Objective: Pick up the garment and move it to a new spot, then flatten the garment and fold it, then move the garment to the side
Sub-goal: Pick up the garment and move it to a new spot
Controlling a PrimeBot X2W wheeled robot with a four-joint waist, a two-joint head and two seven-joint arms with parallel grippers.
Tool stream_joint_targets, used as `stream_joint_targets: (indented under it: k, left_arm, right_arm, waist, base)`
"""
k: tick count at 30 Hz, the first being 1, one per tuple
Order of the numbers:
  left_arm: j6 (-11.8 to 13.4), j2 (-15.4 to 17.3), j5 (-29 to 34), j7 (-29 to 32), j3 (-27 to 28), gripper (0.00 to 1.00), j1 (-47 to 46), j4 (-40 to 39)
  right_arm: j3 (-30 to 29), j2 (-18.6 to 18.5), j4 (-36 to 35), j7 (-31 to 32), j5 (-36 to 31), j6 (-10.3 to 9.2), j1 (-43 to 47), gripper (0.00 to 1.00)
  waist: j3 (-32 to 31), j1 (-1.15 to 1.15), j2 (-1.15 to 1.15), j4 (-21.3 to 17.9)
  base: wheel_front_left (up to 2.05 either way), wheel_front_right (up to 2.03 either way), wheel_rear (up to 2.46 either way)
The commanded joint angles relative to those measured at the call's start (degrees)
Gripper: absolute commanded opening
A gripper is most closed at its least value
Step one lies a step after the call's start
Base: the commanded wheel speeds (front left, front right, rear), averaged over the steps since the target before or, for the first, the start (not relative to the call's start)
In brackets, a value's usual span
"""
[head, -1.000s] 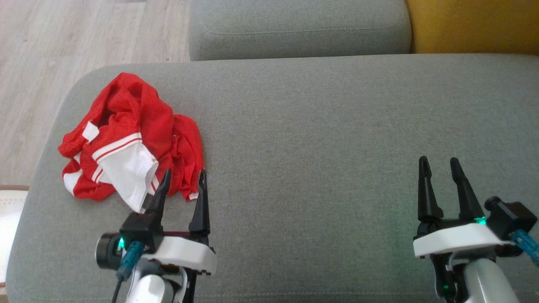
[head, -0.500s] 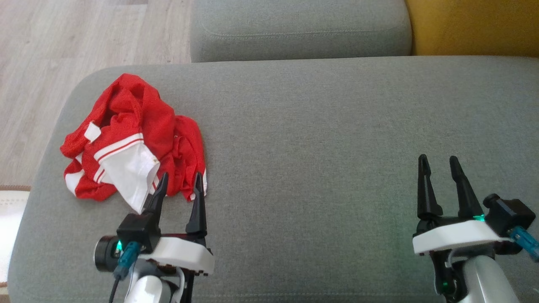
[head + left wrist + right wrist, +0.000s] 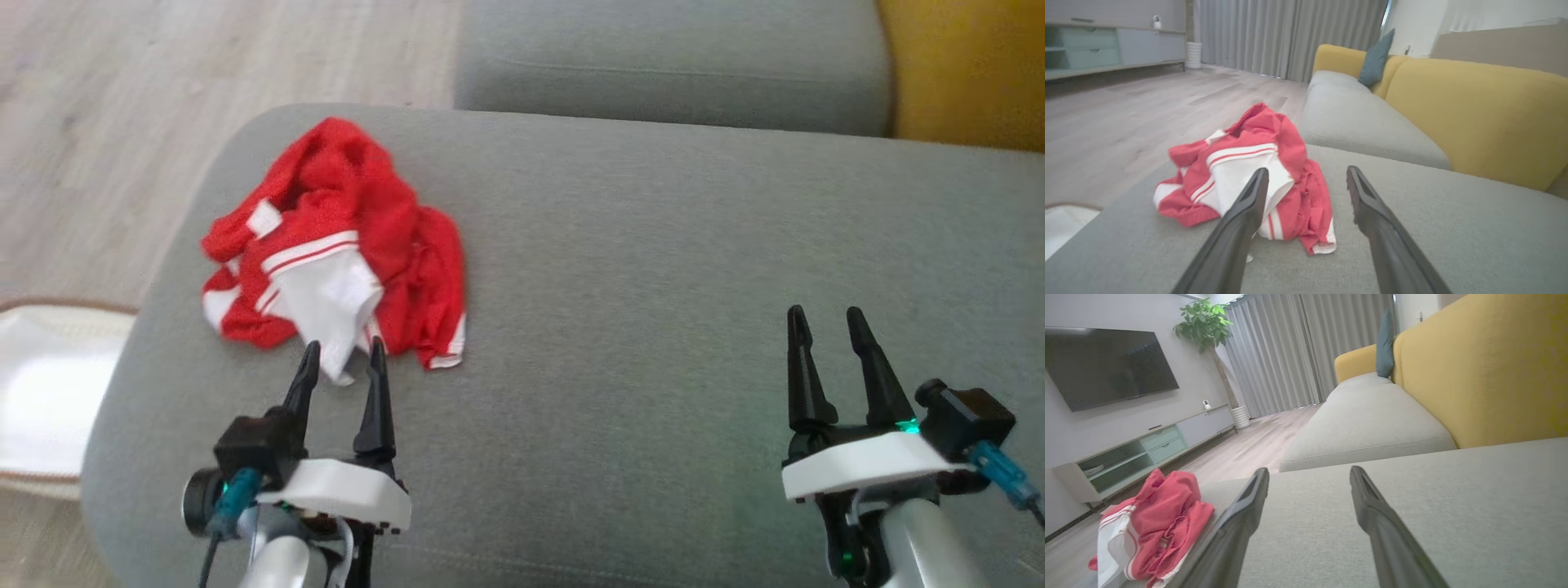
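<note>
One crumpled garment (image 3: 343, 204), left gripper (image 3: 344, 347) spread, right-wrist television (image 3: 1106, 367)

Right gripper (image 3: 1308, 470) fingers spread, empty, above grey sofa seat (image 3: 1453, 506); crumpled red-white garment (image 3: 1155, 522) lies lower left on it, untouched.

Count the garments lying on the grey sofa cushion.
1: a crumpled red-and-white garment on the left end of the grey cushion, just beyond the open left gripper. The heap could hide a smaller piece.
</note>
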Motion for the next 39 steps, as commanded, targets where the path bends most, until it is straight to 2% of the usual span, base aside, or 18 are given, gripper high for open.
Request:
stream_joint_targets:
  k: [1,11,23,30,39]
  left_arm:
    - [0.4,-0.1,-1.6,-0.7,2.3,1.0,-2.3,-1.5]
    - [0.7,-0.1,-0.9,-0.7,3.1,1.0,-2.2,-2.0]
    - [0.8,-0.1,0.3,-0.7,4.9,1.0,-0.5,-3.3]
    - [-0.4,-0.1,0.5,-0.7,6.3,1.0,-0.3,-3.8]
    - [-2.8,2.0,1.1,-0.7,10.0,1.0,-3.3,-4.1]
  right_arm:
    - [1.8,-0.5,-2.0,-0.5,0.4,0.44,-1.2,1.0]
    - [3.9,-0.5,-2.1,-0.7,0.9,0.44,-0.6,1.0]
    - [6.2,-0.5,-1.2,-1.2,2.2,0.44,-0.2,1.0]
    - [6.5,-0.5,-0.8,-1.6,2.8,0.44,-0.8,1.0]
    - [4.1,-0.5,-2.0,-1.6,1.4,0.44,-2.8,1.0]
  waist:
    - [0.2,0.0,0.0,2.8]
    - [-0.1,0.0,0.0,12.1]
    - [-1.1,0.0,0.0,18.7]
    - [-0.9,0.0,0.0,18.0]
    - [3.2,0.0,0.0,12.7]
  base:
    - [0.0,0.0,0.0]
    - [0.0,0.0,0.0]
    - [0.0,0.0,0.0]
    - [0.0,0.0,0.0]
    - [0.0,0.0,0.0]
